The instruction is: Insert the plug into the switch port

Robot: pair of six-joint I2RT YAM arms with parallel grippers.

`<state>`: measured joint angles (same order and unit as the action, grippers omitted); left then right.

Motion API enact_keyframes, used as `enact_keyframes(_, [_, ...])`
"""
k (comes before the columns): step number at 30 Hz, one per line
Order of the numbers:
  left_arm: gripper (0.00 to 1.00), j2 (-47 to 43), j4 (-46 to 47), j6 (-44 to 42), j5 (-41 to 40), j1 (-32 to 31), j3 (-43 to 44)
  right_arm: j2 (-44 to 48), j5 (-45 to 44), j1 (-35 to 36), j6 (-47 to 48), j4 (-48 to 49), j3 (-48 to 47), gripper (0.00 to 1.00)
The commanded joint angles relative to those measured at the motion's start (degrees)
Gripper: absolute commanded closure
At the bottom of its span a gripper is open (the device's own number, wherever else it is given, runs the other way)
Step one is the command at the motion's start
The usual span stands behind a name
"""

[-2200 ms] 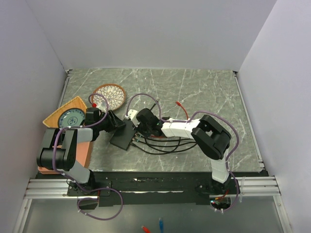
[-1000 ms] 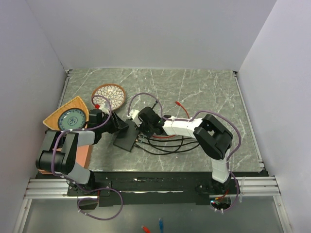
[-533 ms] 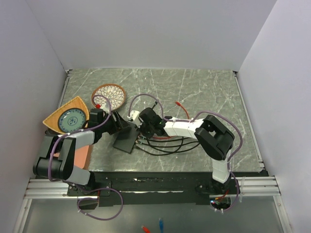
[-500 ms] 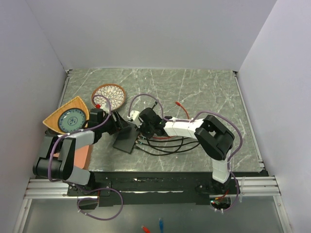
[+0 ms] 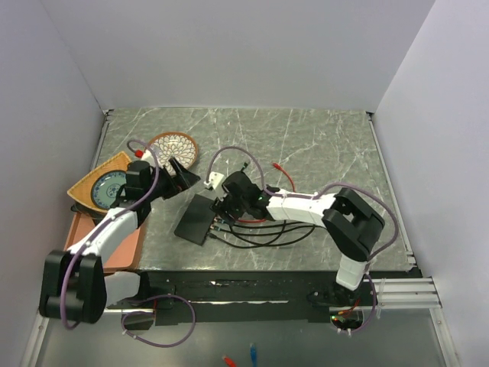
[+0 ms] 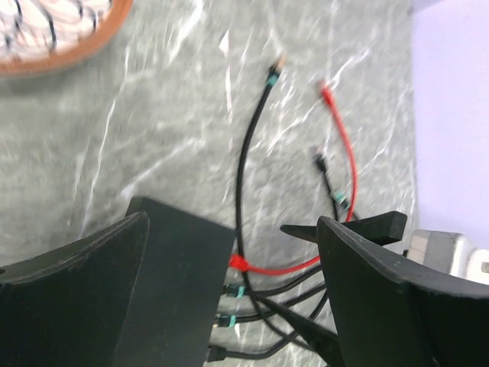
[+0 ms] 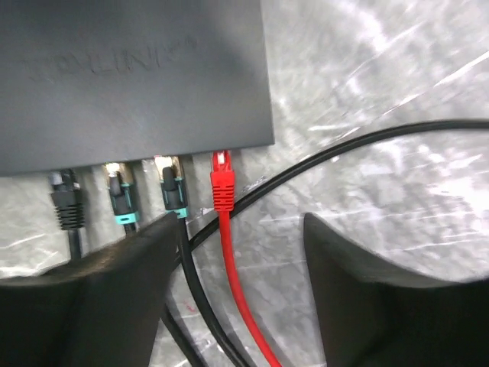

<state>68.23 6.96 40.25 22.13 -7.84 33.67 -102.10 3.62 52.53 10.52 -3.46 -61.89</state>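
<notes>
Plug [image 7: 222, 180] sits at the switch [image 7: 130, 76] edge; left tool [image 6: 229, 229] and right tool [image 7: 238, 229] both gape wide

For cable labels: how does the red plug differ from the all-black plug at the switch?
The red plug is red all over; the black plug is black. In the right wrist view the red plug is at the right end of the row, the black plug at the left end. Both sit at the port edge of the switch.
</notes>
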Motion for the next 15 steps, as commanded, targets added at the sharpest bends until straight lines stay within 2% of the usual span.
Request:
enact_keyframes(1, [0.04,-5.5,-2.7,0.4,-2.3,0.5,3.4,7.8,-3.4,0.4,-0.7,1.5,-0.3,0.21])
enact_keyframes(2, [0.04,-6.3,-3.3,0.2,-2.2,0.5,4.0,8.8,-3.4,0.4,-0.9,1.5,0.2,0.16])
enact_keyframes(8, [0.04,-13.7,-4.9,-0.6,-2.4,0.5,4.9,19.3,-7.5,0.3,-2.6,2.2,2.9,0.02])
enact_keyframes(15, [0.04,-20.2,-6.4,-0.8,-7.7,0.5,5.7,30.9,-14.5,0.1,-7.3,-0.9,4.1,0.01])
